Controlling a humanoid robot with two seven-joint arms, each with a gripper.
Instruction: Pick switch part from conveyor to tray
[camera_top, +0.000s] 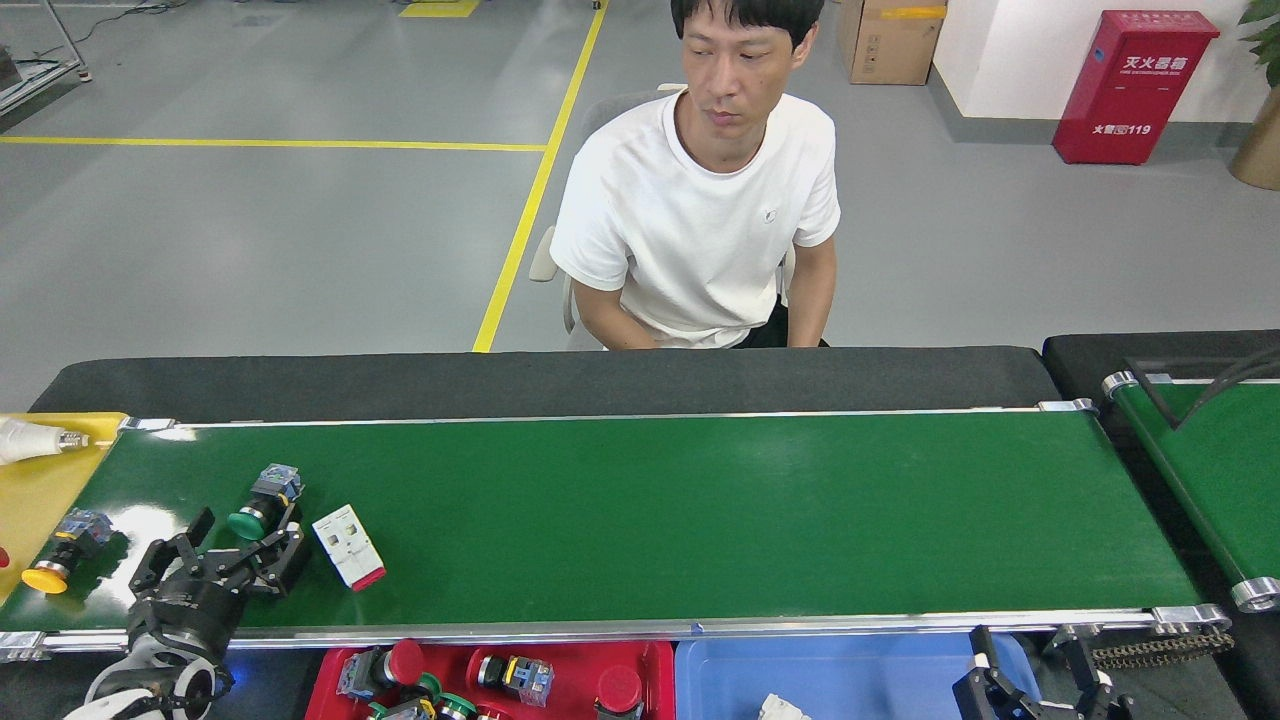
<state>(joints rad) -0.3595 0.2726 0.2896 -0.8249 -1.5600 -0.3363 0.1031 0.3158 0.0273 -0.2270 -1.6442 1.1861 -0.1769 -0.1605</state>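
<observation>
Left pincer (232, 548) spread wide, empty, over the conveyor (640, 520) beside the green switch (262, 504); several switches already in the red tray (655, 655); right pincer (1040, 672) open.

Green-capped switch part (262, 500) lying sideways, left end of glossy conveyor (700, 520).
</observation>
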